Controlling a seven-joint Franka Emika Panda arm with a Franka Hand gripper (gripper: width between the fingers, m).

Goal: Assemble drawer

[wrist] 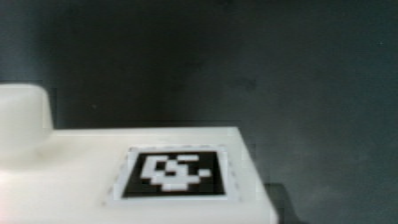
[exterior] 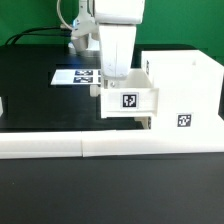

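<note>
The white box casing [exterior: 182, 80] stands at the exterior view's right, with a tag [exterior: 184, 121] on its front. A small white tray [exterior: 130, 100] with a tag on its near face sticks out of the casing's left side, seemingly lifted a little off the table. My gripper [exterior: 117, 80] comes straight down onto the tray's left wall and appears shut on it; the fingertips are hidden behind the tray. In the wrist view a white tagged surface [wrist: 175, 172] fills the lower part, with a rounded white piece [wrist: 18, 122] beside it. No second tray is clearly visible.
The marker board [exterior: 76, 75] lies on the black table behind the tray. The long low white bar [exterior: 100, 146] runs along the front. Another white part [exterior: 2, 105] shows at the exterior view's left edge.
</note>
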